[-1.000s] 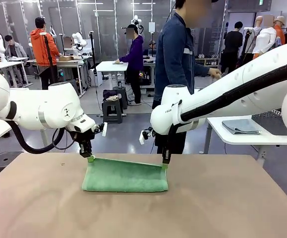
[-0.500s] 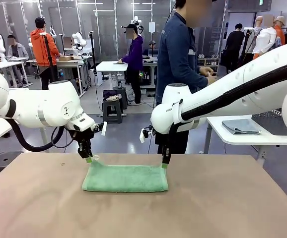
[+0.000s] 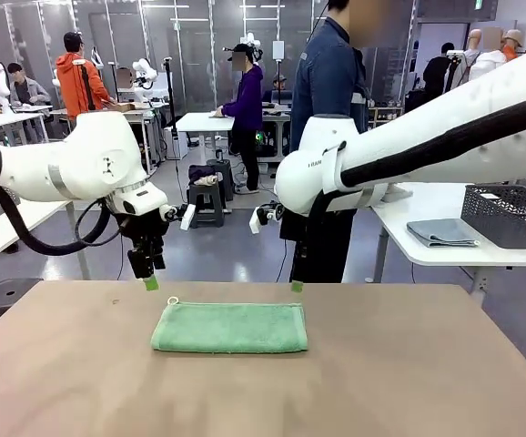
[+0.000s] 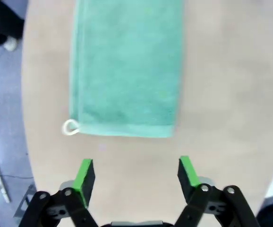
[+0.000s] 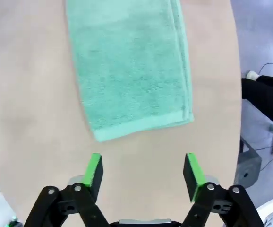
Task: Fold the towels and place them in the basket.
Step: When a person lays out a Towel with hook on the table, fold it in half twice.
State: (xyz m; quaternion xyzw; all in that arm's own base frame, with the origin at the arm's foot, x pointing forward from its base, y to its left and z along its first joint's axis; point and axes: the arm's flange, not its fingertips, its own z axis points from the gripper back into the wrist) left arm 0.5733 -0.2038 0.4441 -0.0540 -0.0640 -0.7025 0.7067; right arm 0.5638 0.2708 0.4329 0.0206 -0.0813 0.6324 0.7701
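Lying folded on our worktop [image 3: 409, 364]: mint green towel [image 3: 229, 328], long axis left-right, loop tag [image 3: 171, 300] far-left. We hold our left fingers [image 3: 151, 283] and right fingers [image 3: 297, 286] spread wide, empty, high up near its ends.

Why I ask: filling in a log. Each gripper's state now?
Left gripper: open, empty.
Right gripper: open, empty.

The white left arm [image 3: 72, 173] bends its wrist straight down. Its black, green-padded left tool [image 3: 151, 283] hangs well above the table, off the left end of the folded mint green terry towel [image 3: 229, 328], jaws spread wide and empty. The white right arm [image 3: 427, 150] reaches across, and its right tool [image 3: 297, 286] hangs above the towel's far right corner, likewise spread and holding nothing.
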